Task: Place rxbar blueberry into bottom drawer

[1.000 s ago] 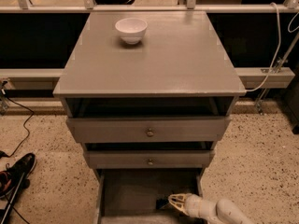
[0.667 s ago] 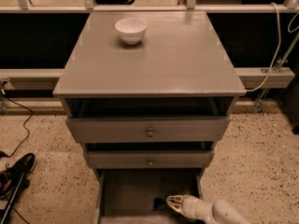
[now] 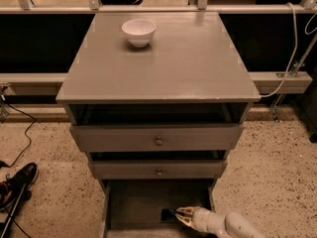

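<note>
Barely shifted since a second ago, the claw (image 3: 179,215) stays low inside the open bottom drawer (image 3: 133,202), opening to let go of the rxbar blueberry (image 3: 168,214) near the floor. A white bowl (image 3: 138,31) sits on the table (image 3: 163,68) top.

The bowl (image 3: 138,31) sits on the surface (image 3: 163,68), near the back and a bit to the left. Under the surface come the top drawer (image 3: 124,139), then the middle drawer (image 3: 124,170), then the bottom drawer (image 3: 138,202), open to the front. The tool (image 3: 179,215) reaches into the bottom drawer from the right, and the rxbar blueberry (image 3: 168,214) lies there at its left tip.
</note>
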